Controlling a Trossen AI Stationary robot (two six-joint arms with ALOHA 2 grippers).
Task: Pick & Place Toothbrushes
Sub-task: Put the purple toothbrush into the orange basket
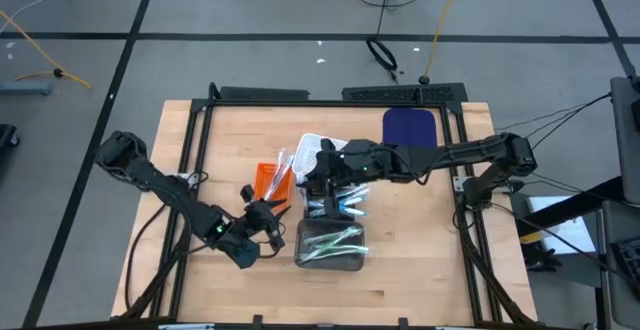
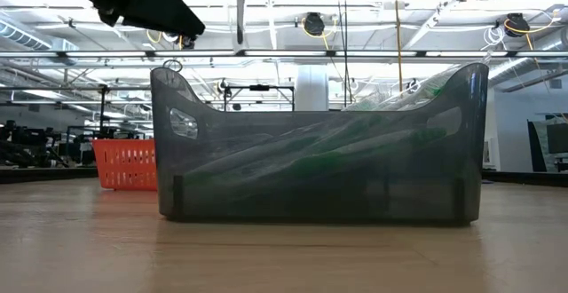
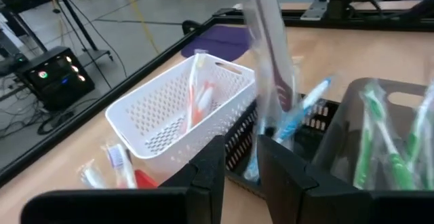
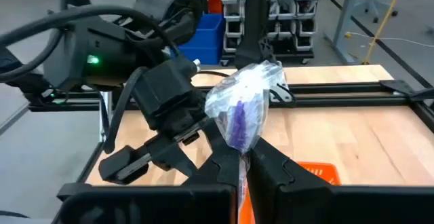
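Low view puts the grey bin (image 2: 266,195) nearest, standing on the wooden table (image 2: 284,257) with green toothbrushes (image 2: 355,146) lying slanted inside it. Behind the grey bin and off to one side stands an orange basket (image 2: 124,164).

Just beside the grey bin, on its orange-basket side, the left gripper (image 3: 241,151) has its jaws drawn in to a narrow gap. They are not yet closed on the lower end of a wrapped toothbrush (image 3: 268,54), which stands nearly upright out of them in its clear sleeve.

Beyond the grey bin and touching it, or nearly so, sits a black basket (image 3: 319,115) with blue toothbrushes (image 3: 305,105) poking out.

Above that black basket, on the far side of the grey bin, the right gripper (image 4: 243,164) has its jaws fully pinched together. They grasp a purple toothbrush (image 4: 239,119) by its crinkled clear wrapper, and the brush rises above the fingertips.

Farther still from the grey bin, past the black basket, a white basket (image 3: 163,108) holds an orange toothbrush (image 3: 200,95) leaning on its wall.
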